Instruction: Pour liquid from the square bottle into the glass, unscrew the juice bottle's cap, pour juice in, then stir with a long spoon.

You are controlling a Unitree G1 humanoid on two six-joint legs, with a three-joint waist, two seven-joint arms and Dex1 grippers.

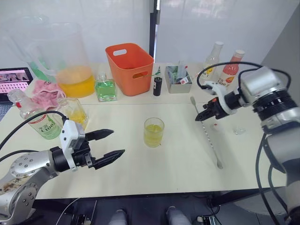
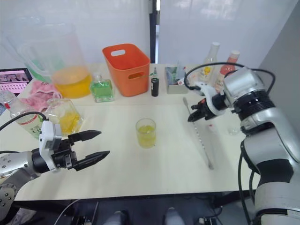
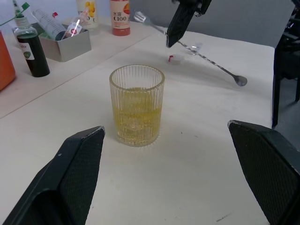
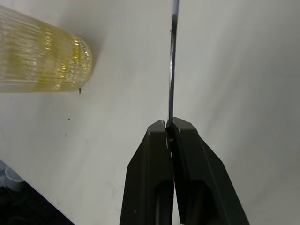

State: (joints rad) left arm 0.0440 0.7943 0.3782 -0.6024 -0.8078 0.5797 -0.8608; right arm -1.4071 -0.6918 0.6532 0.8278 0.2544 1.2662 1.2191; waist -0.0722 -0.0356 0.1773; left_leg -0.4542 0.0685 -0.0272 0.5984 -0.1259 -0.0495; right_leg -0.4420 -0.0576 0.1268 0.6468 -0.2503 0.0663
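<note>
While the right pincer (image 1: 202,117) has its fingers pressed together on the stem of the spoon (image 1: 209,139), the left pincer (image 1: 108,144) hangs wide open above the bench (image 1: 178,164), near its front edge, with nothing between its fingers. That spoon slants over the bench at the right, its stem running from the back toward the front, and the right pincer grips it near the far end. Midway between the two pincers stands the glass (image 1: 153,132), upright and about half full of yellow liquid (image 3: 137,119); in the left wrist view it sits between the two spread fingers but well ahead of them. On the left, the square bottle (image 1: 74,111) with its yellow liquid stands just behind the left arm, and the juice bottle (image 1: 37,119) is beside it, nearer the bench's left edge. Further back are a big pitcher (image 1: 70,61) of orange liquid, a green bottle (image 1: 106,88), an orange basket (image 1: 130,68), a small dark bottle (image 1: 157,85), a metal tray (image 1: 178,79), and a pink bottle (image 1: 231,69)
</note>
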